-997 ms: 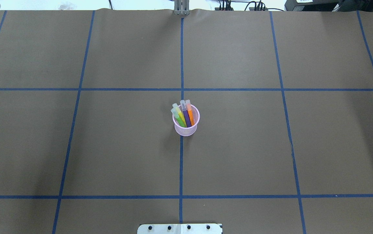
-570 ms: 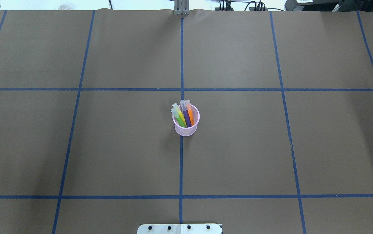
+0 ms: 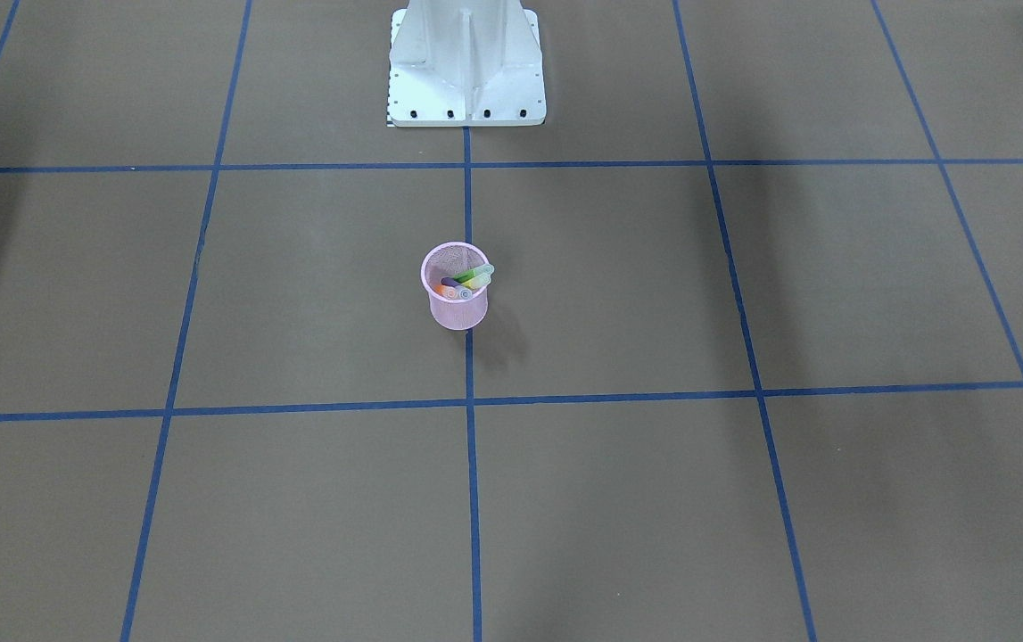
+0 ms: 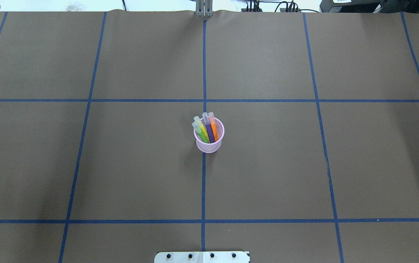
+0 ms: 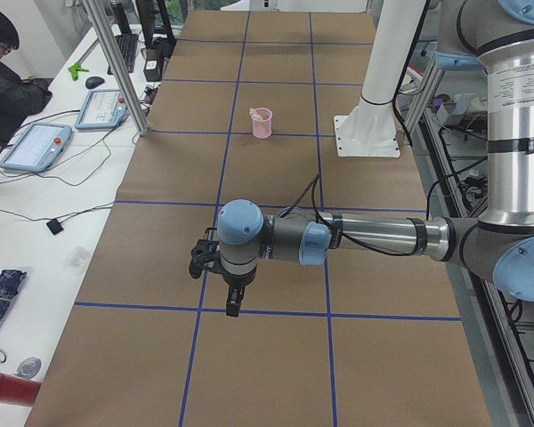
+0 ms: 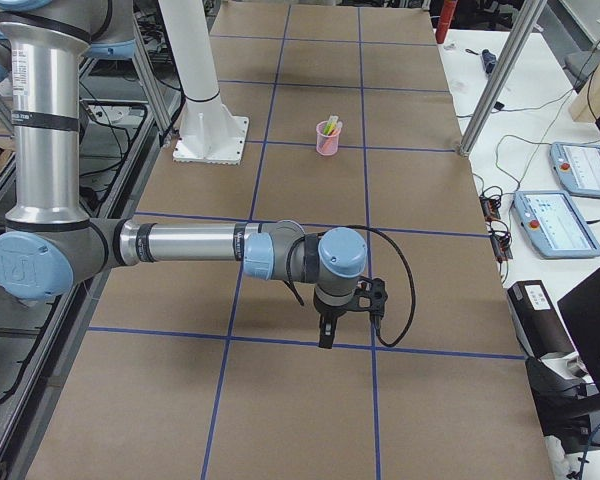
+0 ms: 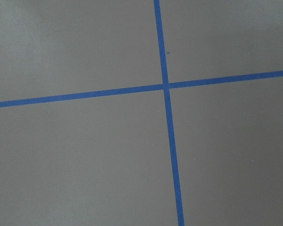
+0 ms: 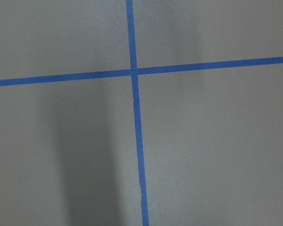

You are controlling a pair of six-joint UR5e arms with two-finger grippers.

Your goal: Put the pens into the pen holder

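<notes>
The pink mesh pen holder [image 4: 209,146] stands upright on the middle blue line of the table. A green pen [image 4: 202,135], a yellow pen [image 4: 203,128], a purple pen [image 4: 209,133] and an orange pen [image 4: 214,129] stand in it with their clear cap ends up. The holder also shows in the front view [image 3: 457,312], the left view [image 5: 262,124] and the right view [image 6: 327,142]. My left gripper [image 5: 232,305] and right gripper [image 6: 324,336] hang over bare paper far from the holder. They show only in the side views, so I cannot tell if they are open or shut.
Brown paper with a blue tape grid [image 4: 204,182] covers the table. The robot's base plate [image 4: 202,256] sits at the near edge. Both wrist views show only paper and a tape cross [image 7: 165,85]. An operator [image 5: 4,80] and tablets [image 6: 565,215] are beside the table.
</notes>
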